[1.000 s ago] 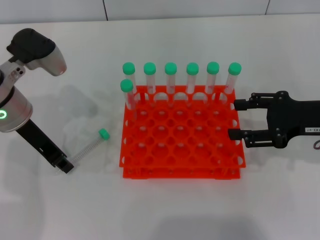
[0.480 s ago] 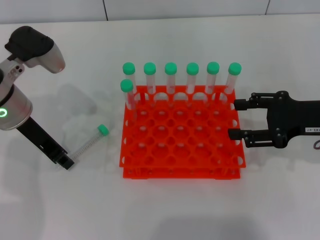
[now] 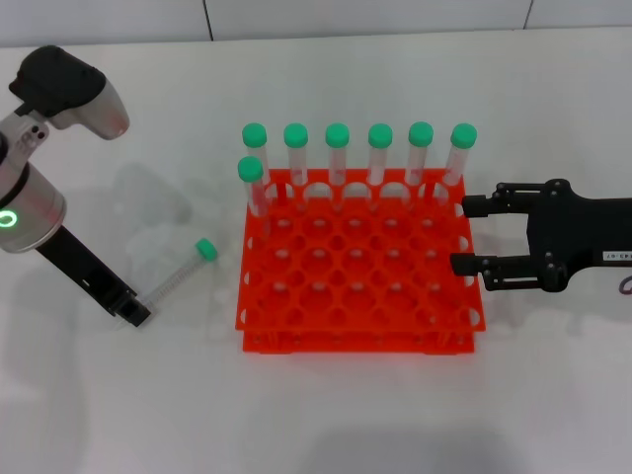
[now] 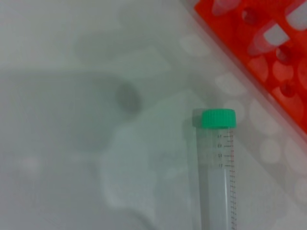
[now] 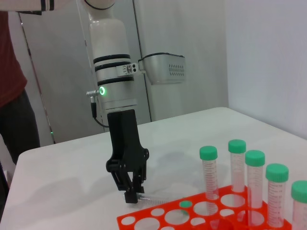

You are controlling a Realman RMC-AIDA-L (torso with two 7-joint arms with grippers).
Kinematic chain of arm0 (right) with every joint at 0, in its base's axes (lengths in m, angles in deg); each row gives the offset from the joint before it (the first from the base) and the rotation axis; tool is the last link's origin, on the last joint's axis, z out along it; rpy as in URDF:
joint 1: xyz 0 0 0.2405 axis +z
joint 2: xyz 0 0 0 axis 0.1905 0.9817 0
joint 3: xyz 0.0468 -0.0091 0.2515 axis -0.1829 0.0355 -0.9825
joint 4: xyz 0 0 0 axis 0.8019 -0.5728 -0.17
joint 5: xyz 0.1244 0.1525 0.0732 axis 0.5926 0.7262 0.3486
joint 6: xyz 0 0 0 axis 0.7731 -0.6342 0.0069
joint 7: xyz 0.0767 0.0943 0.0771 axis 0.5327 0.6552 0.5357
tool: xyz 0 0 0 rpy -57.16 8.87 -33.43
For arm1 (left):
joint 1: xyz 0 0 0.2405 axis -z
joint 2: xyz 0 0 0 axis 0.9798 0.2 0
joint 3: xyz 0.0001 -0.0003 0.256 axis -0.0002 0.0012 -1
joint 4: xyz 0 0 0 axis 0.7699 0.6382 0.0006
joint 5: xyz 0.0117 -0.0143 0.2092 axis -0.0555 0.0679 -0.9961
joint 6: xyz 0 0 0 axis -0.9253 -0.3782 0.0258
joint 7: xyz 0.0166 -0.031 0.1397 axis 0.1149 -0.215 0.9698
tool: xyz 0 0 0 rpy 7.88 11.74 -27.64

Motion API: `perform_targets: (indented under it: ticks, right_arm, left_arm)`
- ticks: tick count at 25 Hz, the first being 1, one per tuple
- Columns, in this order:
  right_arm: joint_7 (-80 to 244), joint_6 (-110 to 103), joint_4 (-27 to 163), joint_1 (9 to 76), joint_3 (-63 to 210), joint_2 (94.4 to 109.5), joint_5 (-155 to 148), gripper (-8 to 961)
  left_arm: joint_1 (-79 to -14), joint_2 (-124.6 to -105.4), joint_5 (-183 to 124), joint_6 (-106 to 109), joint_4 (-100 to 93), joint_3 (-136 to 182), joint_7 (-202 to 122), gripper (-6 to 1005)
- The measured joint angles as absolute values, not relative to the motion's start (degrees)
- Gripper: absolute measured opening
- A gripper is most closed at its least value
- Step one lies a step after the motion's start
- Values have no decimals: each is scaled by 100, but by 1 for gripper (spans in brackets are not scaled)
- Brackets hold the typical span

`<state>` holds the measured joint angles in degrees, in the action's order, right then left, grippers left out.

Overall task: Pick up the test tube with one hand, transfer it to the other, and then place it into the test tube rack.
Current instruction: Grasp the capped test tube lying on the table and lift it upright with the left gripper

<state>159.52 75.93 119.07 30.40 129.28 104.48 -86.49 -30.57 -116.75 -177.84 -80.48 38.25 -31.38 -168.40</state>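
Observation:
The test tube [image 3: 178,275] with its green cap [image 3: 205,249] lies slanted, left of the orange-red test tube rack [image 3: 355,341]. My left gripper [image 3: 135,314], black and unlabelled, is shut on the tube's bottom end. In the left wrist view the tube [image 4: 218,167] runs out from under the camera, cap toward the rack [image 4: 230,33]. The right wrist view shows the left gripper [image 5: 133,194] low over the table with the tube [image 5: 152,200] sticking out sideways. My right gripper [image 3: 466,235], labelled, stands open at the rack's right edge.
Several green-capped tubes [image 3: 338,148] stand along the rack's back row, and one more [image 3: 252,183] stands at the left of the second row. White table surrounds the rack. A person in red [image 5: 9,96] stands beyond the table.
My left gripper has drawn slightly away from the table's front edge, carrying the tube with it. The right arm has not moved.

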Motion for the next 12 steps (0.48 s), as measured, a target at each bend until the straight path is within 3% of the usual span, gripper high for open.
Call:
perform_targets:
  ticks: [5,12]
  right_arm:
    - [15952,7579,11907,3040,12914,10448,-8643,627]
    - [15930,7554,11907,3047,12901,10448,-8561,624]
  left_arm:
    - [-3108,-11671,-17607,-7967,3936,-3105,-16797,205]
    - [-3758,-11636,-16819,-7937,4969,-2787,-16622,209]
